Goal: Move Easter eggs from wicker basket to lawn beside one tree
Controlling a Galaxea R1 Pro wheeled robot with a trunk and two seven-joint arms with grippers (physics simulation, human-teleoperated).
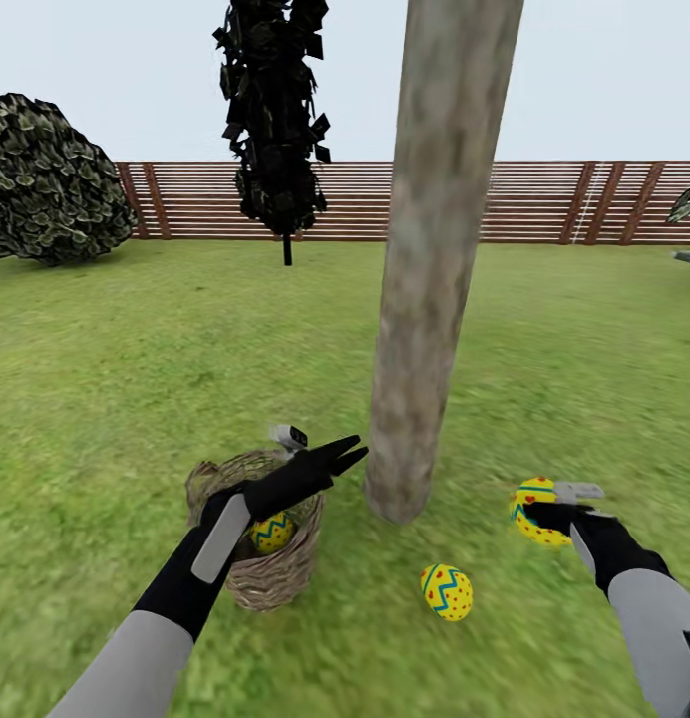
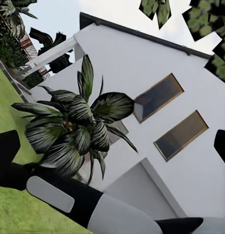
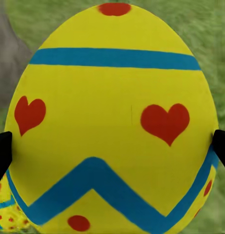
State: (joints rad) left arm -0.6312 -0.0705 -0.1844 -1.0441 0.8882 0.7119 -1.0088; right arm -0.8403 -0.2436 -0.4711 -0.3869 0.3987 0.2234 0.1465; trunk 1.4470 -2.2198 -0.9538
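Note:
The pale mottled tree [image 1: 425, 299] rises from the lawn [image 1: 136, 379] straight ahead. Just left of its base stands the wicker basket [image 1: 260, 578] with one Easter egg [image 1: 272, 532] inside. My left gripper [image 1: 343, 457] hovers over the basket's rim, open and empty, its fingertips [image 2: 5, 151] spread wide. A second egg [image 1: 447, 591] lies on the grass in front of the trunk. To the trunk's right, my right gripper [image 1: 546, 511] is shut on a third egg [image 1: 534, 504], low over the grass. Up close, this egg [image 3: 112, 122] sits between the pads [image 3: 1, 151].
A round dark bush [image 1: 46, 179] stands at the far left and a black-leaved thin tree [image 1: 275, 120] behind the basket. A brown slat fence [image 1: 544, 199] closes the back. A white house [image 2: 156, 97] and a leafy plant [image 2: 73, 126] appear in the left wrist view.

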